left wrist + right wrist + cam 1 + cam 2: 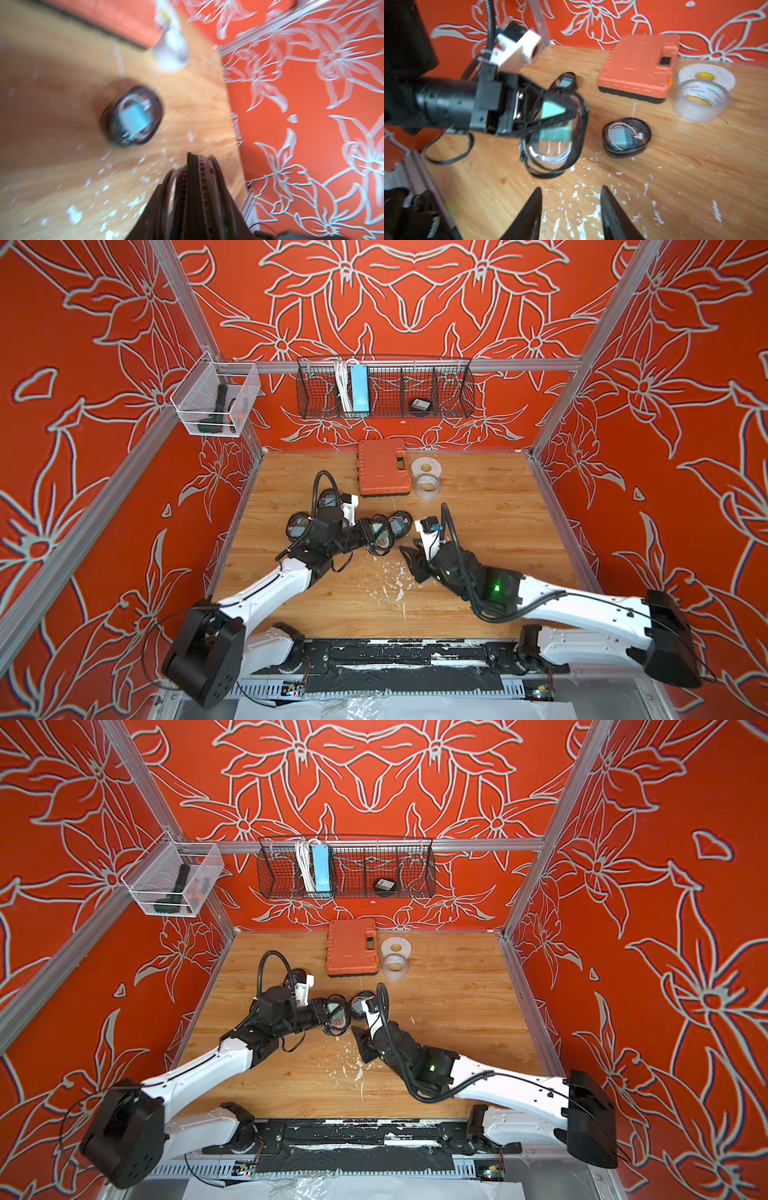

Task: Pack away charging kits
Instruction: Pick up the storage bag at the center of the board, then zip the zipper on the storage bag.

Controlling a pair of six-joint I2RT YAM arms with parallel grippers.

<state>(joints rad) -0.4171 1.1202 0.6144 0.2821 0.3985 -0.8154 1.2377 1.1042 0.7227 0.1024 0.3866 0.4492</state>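
My left gripper [529, 108] is shut on a black-rimmed clear pouch [556, 133] and holds it above the table. A teal plug with metal prongs and a white cable show through its face. In both top views this held pouch [380, 537] [337, 1016] hangs at the table's middle. Its rim [199, 187] stands between the left fingers. My right gripper [571, 191] is open and empty, just short of the held pouch, also seen as right gripper [409, 551]. A pouch [626, 137] with a plug and cable in it lies on the table beyond. Further pouches [298, 526] [330, 499] lie by the left arm.
An orange case [382, 466] and two tape rolls [427, 477] sit at the back of the wooden table [498, 531]. A wire basket [453, 398] on the back wall holds a light-blue power strip [358, 387]. A clear bin [216, 406] hangs on the left wall.
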